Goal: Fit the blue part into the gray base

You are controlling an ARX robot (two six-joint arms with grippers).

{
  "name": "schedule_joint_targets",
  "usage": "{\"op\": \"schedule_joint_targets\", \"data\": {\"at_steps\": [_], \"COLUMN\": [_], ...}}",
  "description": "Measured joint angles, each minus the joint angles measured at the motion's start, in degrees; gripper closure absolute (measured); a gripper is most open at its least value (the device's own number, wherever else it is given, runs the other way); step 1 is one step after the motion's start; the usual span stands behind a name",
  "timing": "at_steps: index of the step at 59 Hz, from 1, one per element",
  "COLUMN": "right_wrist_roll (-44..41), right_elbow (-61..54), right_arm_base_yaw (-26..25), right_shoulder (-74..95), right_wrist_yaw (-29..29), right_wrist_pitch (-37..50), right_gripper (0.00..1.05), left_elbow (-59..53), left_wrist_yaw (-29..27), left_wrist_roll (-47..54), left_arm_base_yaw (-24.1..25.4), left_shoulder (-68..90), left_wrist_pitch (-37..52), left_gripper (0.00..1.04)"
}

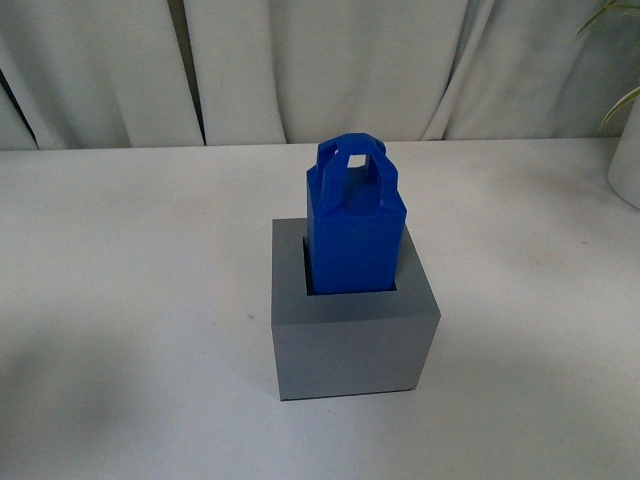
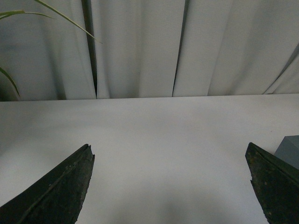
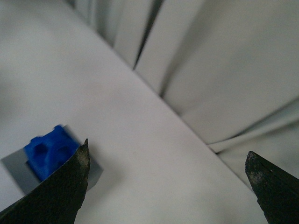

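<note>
The blue part (image 1: 355, 225) stands upright in the square recess of the gray base (image 1: 350, 340) at the middle of the white table, its arched loop handle on top. Most of its height rises above the base's rim. Neither arm shows in the front view. My left gripper (image 2: 170, 186) is open and empty over bare table; a corner of the gray base (image 2: 289, 150) shows beside one finger. My right gripper (image 3: 168, 186) is open and empty, well above the table; the blue part (image 3: 49, 151) in the gray base (image 3: 16, 170) shows small beside one finger.
White curtains (image 1: 320, 70) hang along the table's far edge. A white pot (image 1: 627, 160) with green leaves stands at the far right. A plant leaf (image 2: 70, 21) shows in the left wrist view.
</note>
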Motion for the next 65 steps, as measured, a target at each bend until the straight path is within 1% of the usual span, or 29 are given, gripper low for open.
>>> {"op": "schedule_joint_targets", "data": {"at_steps": [4,9,15,24,25,28,29,30,32,34,35,39,42,43,46,47,48,51,53,54,63,65], "right_wrist_roll": [6.10,13.09,17.29,19.17,20.26,24.74,26.47,27.10,29.20,30.23,30.36,31.87,32.48,32.50,32.65,32.68,32.68,32.70,32.70,32.65,32.92,32.94], "right_elbow": [-6.86,-13.27,-14.84,-14.99,-15.34,-18.86,-20.96,-21.64,-24.28,-26.05,-26.62,-30.58,-33.79,-34.16,-36.17,-36.48,-37.35,-38.47,-39.52,-39.76,-43.28,-43.93], "right_arm_base_yaw": [0.02,0.09,0.09,0.13,0.68,2.25,2.25,2.21,1.51,0.79,0.44,-1.11,-2.45,-2.62,-3.63,-3.78,-4.22,-4.76,-5.29,-5.40,-7.37,-8.61], "right_shoulder": [-4.48,-7.74,-8.00,-8.02,-8.04,-8.87,-9.60,-9.90,-11.34,-12.52,-12.92,-15.69,-18.01,-18.32,-20.06,-20.37,-21.29,-22.47,-23.58,-23.85,-28.37,-29.55], "right_wrist_yaw": [4.61,8.85,9.44,9.40,11.65,24.87,30.18,31.74,36.26,37.44,37.53,36.57,34.97,34.82,33.83,33.70,33.22,32.57,32.00,31.89,30.38,28.35], "right_wrist_pitch": [9.62,16.68,17.44,17.57,18.75,26.91,30.10,30.91,33.05,33.83,34.03,35.04,35.52,35.56,35.74,35.76,35.78,35.76,35.76,35.76,34.75,34.18], "right_gripper": [0.07,0.07,0.07,0.07,0.09,0.19,0.24,0.26,0.33,0.38,0.40,0.54,0.69,0.70,0.81,0.83,0.88,0.95,1.02,1.04,1.03,1.03], "left_elbow": [0.00,0.00,0.00,0.00,0.00,0.00,0.00,0.00,0.00,0.00,0.00,0.00,0.00,0.00,0.00,0.00,0.00,0.00,0.00,0.00,0.00,0.00], "left_wrist_yaw": [0.00,0.00,0.02,0.00,0.00,0.02,0.02,0.02,0.00,-0.13,-0.11,-0.09,0.04,0.02,0.02,0.00,-0.02,0.00,0.00,0.00,0.00,0.00], "left_wrist_roll": [0.00,-0.02,0.00,0.00,-0.02,0.00,0.00,0.00,0.00,-0.02,-0.02,0.00,0.00,0.00,-0.02,0.00,-0.02,-0.02,-0.02,0.00,0.00,-0.02], "left_arm_base_yaw": [0.00,0.00,0.00,0.00,0.00,0.00,0.00,0.00,0.00,0.00,0.00,0.00,0.00,0.00,0.00,0.00,0.00,0.00,0.00,0.00,0.00,0.00], "left_shoulder": [0.00,0.00,0.00,0.00,0.00,0.00,0.00,0.00,0.00,0.00,0.00,0.00,0.00,0.00,0.00,0.00,0.00,0.00,0.00,0.00,0.00,0.00], "left_wrist_pitch": [0.00,0.00,-0.02,0.00,-0.02,0.00,0.00,0.00,-0.02,-0.02,0.00,0.00,0.00,-0.02,0.00,-0.02,0.00,0.00,0.00,0.00,0.00,0.00], "left_gripper": [0.06,0.06,0.06,0.06,0.06,0.06,0.06,0.06,0.06,0.06,0.06,0.06,0.06,0.06,0.06,0.06,0.06,0.06,0.06,0.06,0.06,0.06]}}
